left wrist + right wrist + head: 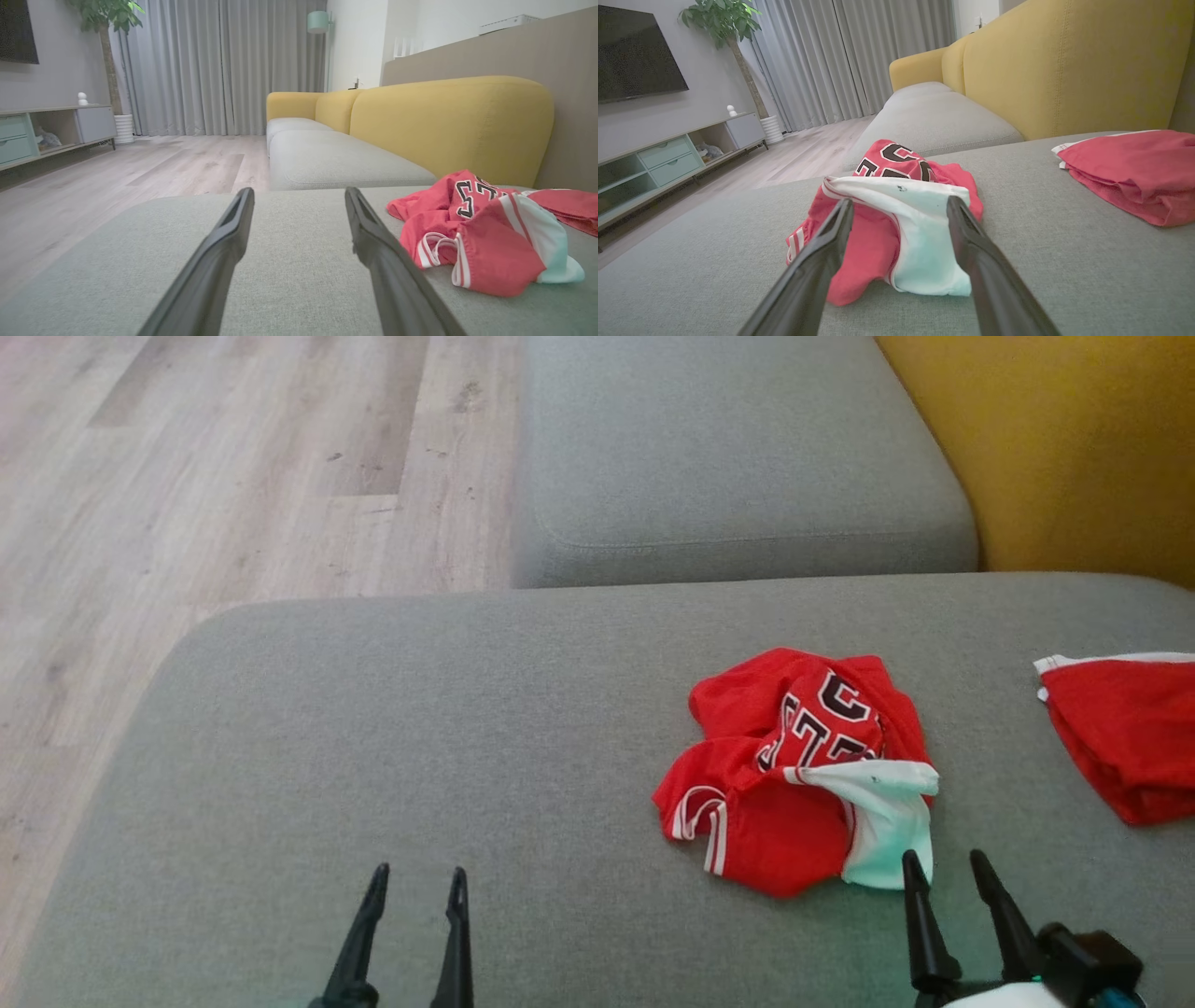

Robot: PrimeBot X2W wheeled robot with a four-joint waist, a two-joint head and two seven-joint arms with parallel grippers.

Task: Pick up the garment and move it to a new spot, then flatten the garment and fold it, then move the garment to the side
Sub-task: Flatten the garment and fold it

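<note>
Garment (795, 803) lies crumpled just beyond the spread right pincer (944, 859).

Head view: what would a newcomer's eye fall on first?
A crumpled red garment with black lettering and a white panel lies on the grey cushion, right of centre. A second red garment lies at the right edge; the right pincer stands open near the crumpled one.
</note>
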